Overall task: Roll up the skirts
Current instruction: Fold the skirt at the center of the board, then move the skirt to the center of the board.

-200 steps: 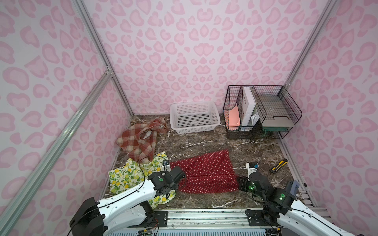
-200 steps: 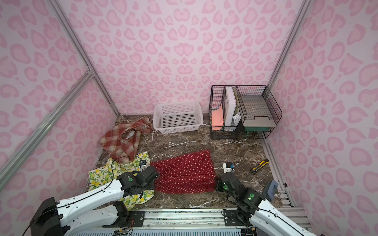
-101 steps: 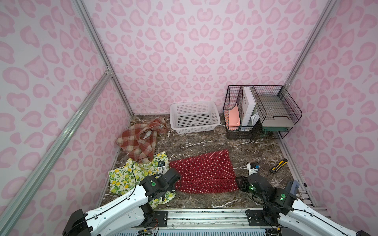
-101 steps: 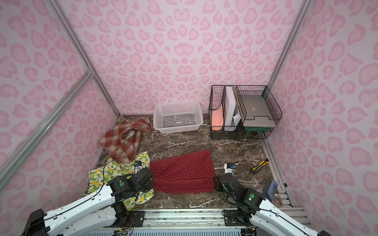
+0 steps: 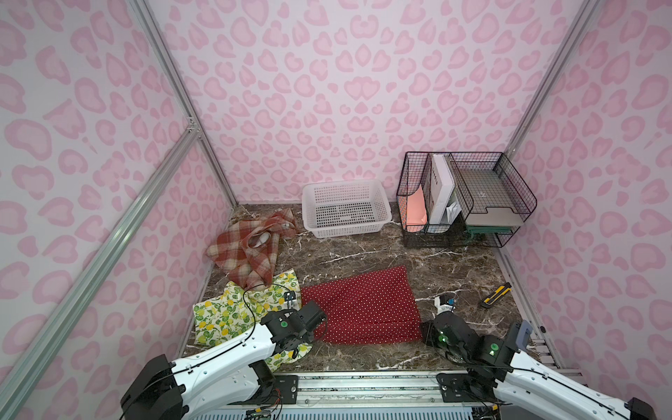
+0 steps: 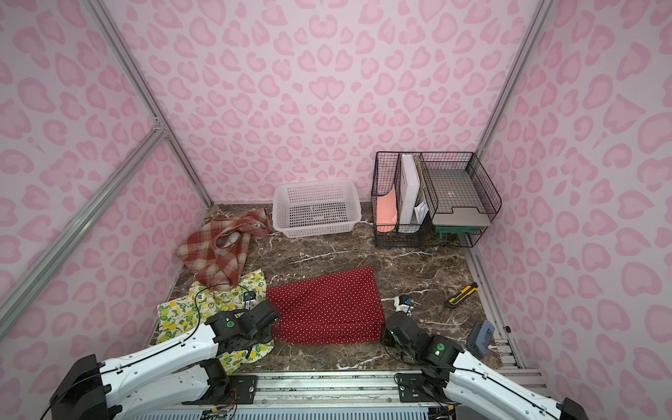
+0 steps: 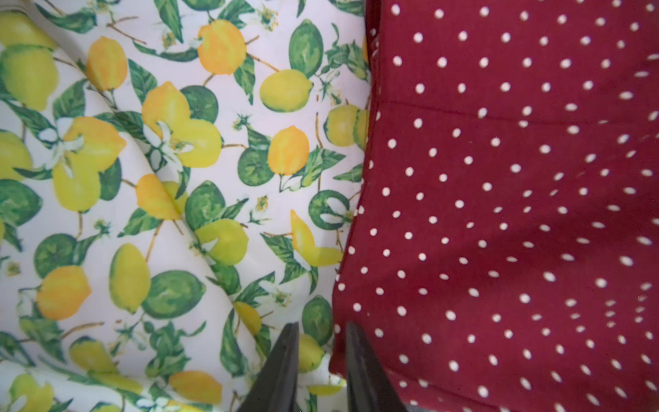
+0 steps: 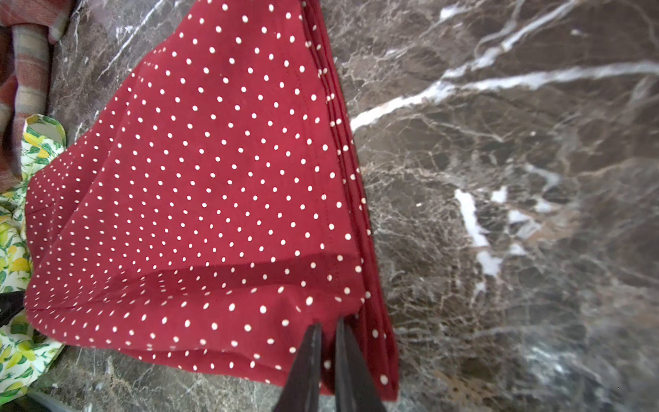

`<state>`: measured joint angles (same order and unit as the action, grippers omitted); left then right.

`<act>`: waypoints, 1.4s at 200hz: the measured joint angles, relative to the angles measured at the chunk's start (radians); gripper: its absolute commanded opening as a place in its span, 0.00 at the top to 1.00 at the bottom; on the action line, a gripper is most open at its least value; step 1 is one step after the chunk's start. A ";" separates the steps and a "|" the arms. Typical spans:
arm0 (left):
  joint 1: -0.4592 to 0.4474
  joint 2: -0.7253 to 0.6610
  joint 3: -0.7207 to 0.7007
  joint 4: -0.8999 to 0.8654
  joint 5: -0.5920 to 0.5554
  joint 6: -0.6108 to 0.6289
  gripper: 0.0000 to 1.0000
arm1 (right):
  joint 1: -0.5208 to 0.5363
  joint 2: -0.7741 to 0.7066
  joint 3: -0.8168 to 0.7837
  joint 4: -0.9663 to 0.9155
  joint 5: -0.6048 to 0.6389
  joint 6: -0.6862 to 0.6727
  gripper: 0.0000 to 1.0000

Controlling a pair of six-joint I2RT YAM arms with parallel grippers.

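The red polka-dot skirt (image 5: 363, 309) (image 6: 327, 309) lies flat mid-table, its near edge folded over in a band. My right gripper (image 8: 328, 326) (image 5: 425, 331) is shut on its near right corner, and the cloth (image 8: 214, 178) rises to the jaws. My left gripper (image 7: 322, 326) (image 5: 322, 323) hovers at the near left corner with a narrow gap between its jaws. That gap straddles the red edge (image 7: 517, 196) and the lemon-print skirt (image 7: 160, 178) (image 5: 225, 312) under it. The plaid skirt (image 5: 247, 251) (image 6: 214, 251) lies crumpled at the back left.
A white lattice basket (image 5: 349, 229) stands at the back centre, with a black wire organiser (image 5: 465, 200) at the back right. A yellow-black utility knife (image 5: 496, 294) lies on the marble right of the red skirt.
Both grippers opened and closed again. The left arm drew back, then returned to the red skirt's left corner. The right gripper shut on the right corner. A folded band now shows along the near edge.
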<state>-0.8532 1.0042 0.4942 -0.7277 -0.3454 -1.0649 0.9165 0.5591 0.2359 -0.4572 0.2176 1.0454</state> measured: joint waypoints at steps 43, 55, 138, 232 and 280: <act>0.000 0.019 -0.011 0.051 0.023 0.009 1.00 | 0.000 -0.050 0.011 -0.016 0.011 0.005 1.00; 0.000 0.026 -0.011 0.063 0.034 0.017 1.00 | 0.000 -0.066 0.033 -0.051 0.034 0.014 1.00; -0.001 0.023 0.032 0.030 0.029 0.023 0.39 | 0.011 -0.003 0.004 -0.064 0.035 0.085 0.55; 0.224 0.204 0.333 -0.020 -0.092 0.217 0.33 | -0.174 0.326 0.213 0.154 0.155 -0.196 0.33; 0.376 0.407 0.382 0.106 -0.032 0.313 0.35 | -0.339 0.715 0.331 0.397 -0.022 -0.417 0.38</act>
<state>-0.4774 1.4113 0.8761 -0.6220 -0.3775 -0.7521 0.5777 1.2743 0.5671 -0.0601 0.1959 0.6289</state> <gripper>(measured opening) 0.657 0.626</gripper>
